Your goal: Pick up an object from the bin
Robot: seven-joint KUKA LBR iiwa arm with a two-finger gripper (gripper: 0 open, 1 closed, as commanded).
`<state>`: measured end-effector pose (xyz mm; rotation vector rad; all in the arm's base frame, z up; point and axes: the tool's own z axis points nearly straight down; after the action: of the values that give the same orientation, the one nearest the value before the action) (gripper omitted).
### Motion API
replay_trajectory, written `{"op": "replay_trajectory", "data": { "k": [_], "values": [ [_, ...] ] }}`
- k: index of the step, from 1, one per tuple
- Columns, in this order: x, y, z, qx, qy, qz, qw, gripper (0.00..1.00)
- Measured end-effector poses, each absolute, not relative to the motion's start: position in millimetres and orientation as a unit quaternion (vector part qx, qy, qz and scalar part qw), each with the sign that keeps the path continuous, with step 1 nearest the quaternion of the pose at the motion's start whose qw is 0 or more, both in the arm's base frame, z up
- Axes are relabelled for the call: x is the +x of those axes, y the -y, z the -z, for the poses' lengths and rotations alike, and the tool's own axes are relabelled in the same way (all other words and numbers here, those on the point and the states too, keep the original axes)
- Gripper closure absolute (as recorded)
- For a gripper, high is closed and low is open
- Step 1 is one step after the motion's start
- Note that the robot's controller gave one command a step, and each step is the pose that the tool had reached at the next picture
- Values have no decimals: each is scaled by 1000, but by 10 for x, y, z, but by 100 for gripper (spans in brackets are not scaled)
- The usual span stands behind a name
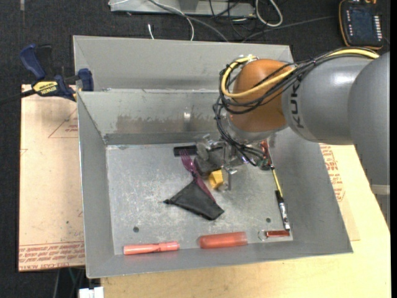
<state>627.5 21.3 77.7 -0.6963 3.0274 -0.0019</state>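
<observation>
My gripper (217, 165) is low over the middle of the bin, below the arm's orange cover, and it looks open. A small yellow block (215, 179) lies right beside its lower finger (230, 176), and I cannot tell whether they touch. A purple strip (189, 164) lies just left of the gripper. Beneath it, a crumpled black cloth (196, 202) spreads toward the bin's front. A small black block (183, 149) sits left of the upper finger (204, 150).
A black pen with a yellow end (279, 197) lies along the right side, with a small red piece (276, 233) at its foot. An orange-red cylinder (222, 240) and a salmon pen (151, 248) lie along the front wall. The arm covers the back right.
</observation>
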Motion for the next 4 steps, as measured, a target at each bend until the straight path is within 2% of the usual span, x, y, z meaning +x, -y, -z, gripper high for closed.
{"op": "replay_trajectory", "data": {
  "k": [1, 2, 3, 4],
  "values": [
    [5125, 970, -756, -495, -869, 6, 13, 100],
    [5127, 968, -754, -496, -868, 6, 13, 100],
    [5094, 951, -1103, -495, -869, 2, 9, 100],
    [5118, 950, -1302, -494, -869, 4, 12, 100]
  ]
}}
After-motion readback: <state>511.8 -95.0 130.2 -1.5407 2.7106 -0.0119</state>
